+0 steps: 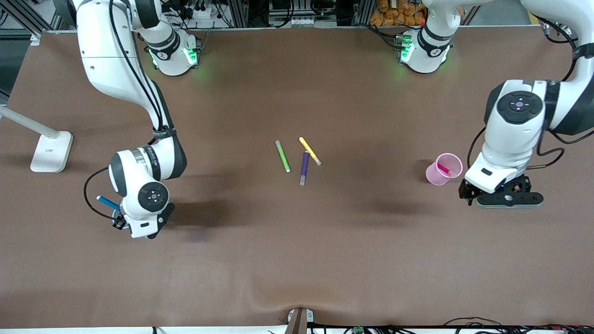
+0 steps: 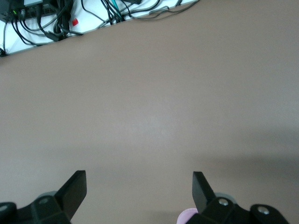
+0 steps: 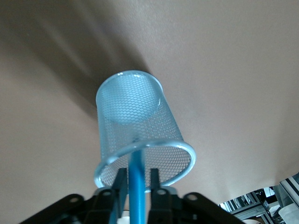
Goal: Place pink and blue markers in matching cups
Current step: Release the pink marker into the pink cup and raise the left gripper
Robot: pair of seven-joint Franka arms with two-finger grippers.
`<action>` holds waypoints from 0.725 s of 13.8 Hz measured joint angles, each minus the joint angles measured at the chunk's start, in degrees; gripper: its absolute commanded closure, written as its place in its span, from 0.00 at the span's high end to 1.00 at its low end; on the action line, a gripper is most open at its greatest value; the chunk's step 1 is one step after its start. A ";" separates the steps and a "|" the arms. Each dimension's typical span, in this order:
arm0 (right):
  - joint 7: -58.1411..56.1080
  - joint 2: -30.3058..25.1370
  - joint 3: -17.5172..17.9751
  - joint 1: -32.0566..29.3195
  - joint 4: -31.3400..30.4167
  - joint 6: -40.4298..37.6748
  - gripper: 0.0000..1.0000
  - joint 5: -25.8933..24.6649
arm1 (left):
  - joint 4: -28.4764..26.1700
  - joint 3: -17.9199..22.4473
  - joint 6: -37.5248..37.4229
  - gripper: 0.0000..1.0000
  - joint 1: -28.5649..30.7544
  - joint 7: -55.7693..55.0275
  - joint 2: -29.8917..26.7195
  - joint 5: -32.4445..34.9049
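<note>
The blue marker (image 3: 137, 177) stands tilted with its lower end inside the light blue mesh cup (image 3: 135, 121). My right gripper (image 3: 138, 173) straddles its shaft, the fingers slightly parted, a thin gap showing on each side. In the front view the marker's top (image 1: 107, 202) sticks out beside my right gripper (image 1: 119, 221), which hides the cup. The pink cup (image 1: 444, 169) stands toward the left arm's end with the pink marker (image 1: 446, 170) leaning inside. My left gripper (image 1: 508, 199) hangs open beside that cup with nothing between its fingers (image 2: 139, 179); the cup's rim (image 2: 187, 217) just shows.
Green (image 1: 282, 156), yellow (image 1: 310, 151) and purple (image 1: 304, 168) markers lie close together mid-table. A white lamp base (image 1: 51, 150) sits at the right arm's end. Cables (image 2: 56, 18) run along the table's edge in the left wrist view.
</note>
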 measured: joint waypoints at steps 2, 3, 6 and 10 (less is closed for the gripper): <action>0.26 0.00 -0.01 0.13 -0.01 0.00 0.45 0.00 | 5.30 0.56 -8.04 1.00 -1.05 5.83 -0.22 -7.16; 0.28 0.00 -0.05 0.13 -0.02 0.00 0.45 -0.01 | 7.73 1.83 -12.42 1.00 -2.43 6.92 -0.40 -9.63; 0.29 -0.03 -0.20 0.10 0.01 0.00 0.45 -0.04 | 14.97 3.64 -26.89 1.00 -4.83 7.51 -1.06 -15.98; 0.40 -1.16 -0.64 -0.03 0.54 -1.05 0.61 -0.11 | 20.72 3.83 -42.28 1.00 -5.89 7.71 -4.80 -20.48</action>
